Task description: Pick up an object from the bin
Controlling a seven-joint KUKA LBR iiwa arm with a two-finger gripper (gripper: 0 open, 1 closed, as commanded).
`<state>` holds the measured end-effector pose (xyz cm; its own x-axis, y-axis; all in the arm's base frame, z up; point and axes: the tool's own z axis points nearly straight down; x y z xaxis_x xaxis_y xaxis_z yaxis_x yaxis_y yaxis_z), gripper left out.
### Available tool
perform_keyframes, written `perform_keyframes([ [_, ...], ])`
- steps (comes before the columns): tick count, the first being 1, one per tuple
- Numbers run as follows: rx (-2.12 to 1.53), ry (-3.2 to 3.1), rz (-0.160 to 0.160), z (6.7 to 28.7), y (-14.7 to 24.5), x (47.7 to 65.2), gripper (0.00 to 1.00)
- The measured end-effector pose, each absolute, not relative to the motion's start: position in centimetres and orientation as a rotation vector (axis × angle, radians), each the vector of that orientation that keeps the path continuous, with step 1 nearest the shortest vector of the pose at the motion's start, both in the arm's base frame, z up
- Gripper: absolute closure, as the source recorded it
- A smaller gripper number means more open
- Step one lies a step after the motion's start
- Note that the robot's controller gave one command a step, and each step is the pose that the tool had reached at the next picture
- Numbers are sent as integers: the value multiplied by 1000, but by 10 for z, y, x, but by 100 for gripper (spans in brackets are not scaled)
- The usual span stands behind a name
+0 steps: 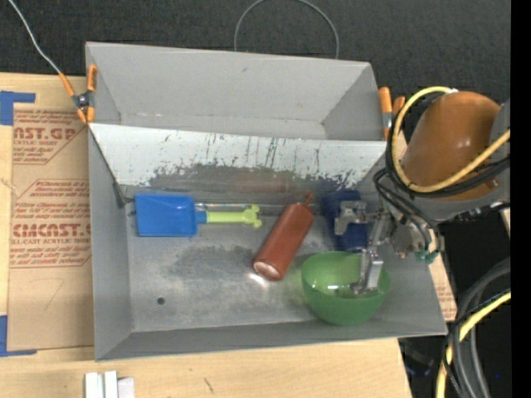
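My gripper (368, 282) reaches in from the right and hangs low over the right side of a green bowl (336, 293), which sits in the bin's front right corner. Its tip is down at the bowl's right rim, inside the bowl's outline. A reddish-brown cylinder (283, 240) lies tilted just left of the bowl, its lower end near the bowl's rim. Behind the bowl, a dark blue thing (338, 212) is partly hidden by the gripper's body.
A blue scoop (165, 215) with a light green handle (229, 216) lies at the left, close to the back wall. Bare bin floor stretches across the front left. The arm's orange cover and cables stand over the bin's right rim.
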<state>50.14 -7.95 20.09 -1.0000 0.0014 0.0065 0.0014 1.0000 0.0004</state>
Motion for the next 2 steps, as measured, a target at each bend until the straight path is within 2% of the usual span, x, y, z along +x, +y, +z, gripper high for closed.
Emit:
perform_keyframes([
  [1, 1, -3143, 1, 205, -79, 503, 0],
  [2, 271, -3129, 0, 128, -63, 515, 0],
])
